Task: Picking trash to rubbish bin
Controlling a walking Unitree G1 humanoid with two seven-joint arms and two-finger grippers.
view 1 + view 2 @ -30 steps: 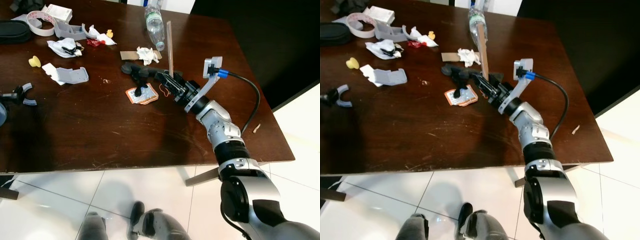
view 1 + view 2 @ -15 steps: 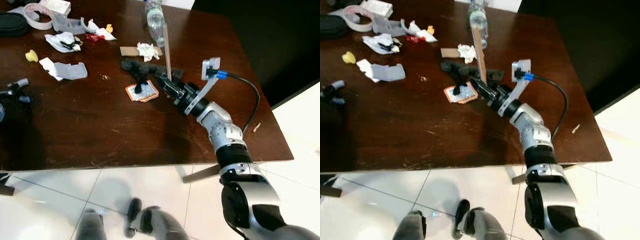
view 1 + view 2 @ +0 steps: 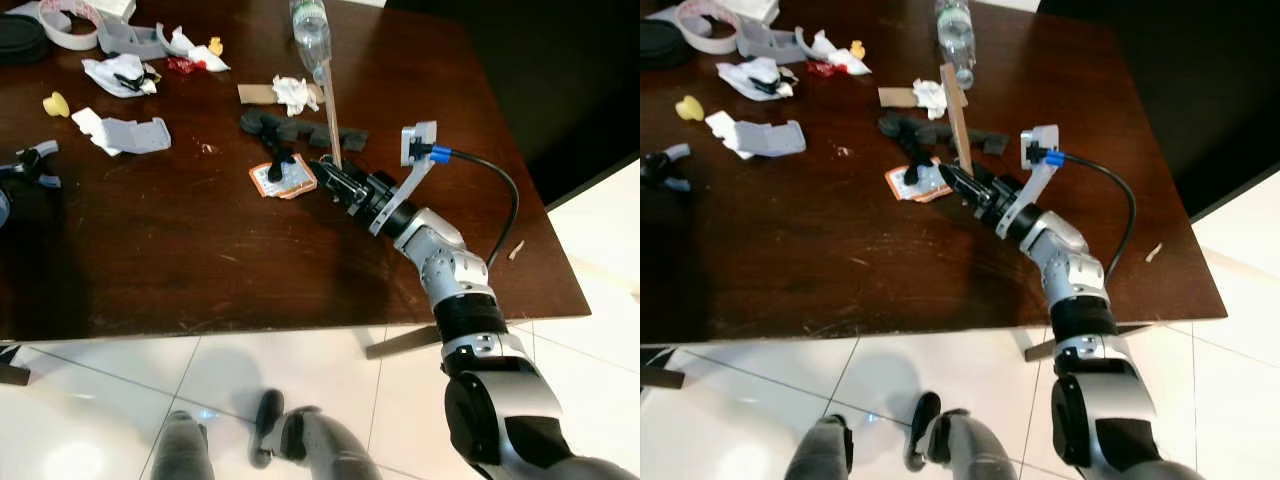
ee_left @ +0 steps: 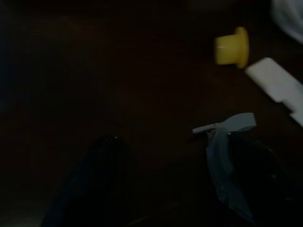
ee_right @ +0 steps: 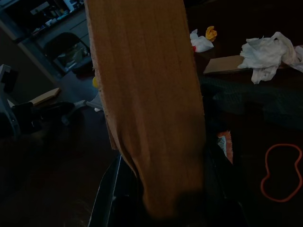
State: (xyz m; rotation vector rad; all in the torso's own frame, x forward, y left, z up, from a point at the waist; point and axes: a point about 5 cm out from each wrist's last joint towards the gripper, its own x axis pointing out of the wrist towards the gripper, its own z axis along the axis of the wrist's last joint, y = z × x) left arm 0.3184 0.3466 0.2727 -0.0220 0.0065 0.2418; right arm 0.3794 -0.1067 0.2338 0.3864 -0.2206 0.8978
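My right gripper [image 3: 327, 171] is shut on the lower end of a long brown cardboard strip [image 3: 331, 115], which stands almost upright above the dark wooden table [image 3: 200, 260]. In the right wrist view the cardboard strip [image 5: 147, 94] rises from between the fingers. An orange-rimmed wrapper [image 3: 283, 178] lies just left of the gripper tips. My left gripper [image 3: 35, 165] hovers open over the table's left edge, near a yellow cap [image 4: 232, 46].
Trash is scattered over the far half: white tissue [image 3: 293, 92] on a cardboard piece, plastic bottle [image 3: 309, 25], grey packaging [image 3: 135, 135], crumpled white paper [image 3: 118, 72], red wrapper [image 3: 180, 65], black parts [image 3: 275, 125]. An orange rubber band [image 5: 281, 172] lies near the wrapper. White tile floor lies below the near edge.
The camera has shifted a little. My right gripper keeps hold of the strip and has drawn slightly closer to the orange-rimmed wrapper; the strip now leans a little to the left.
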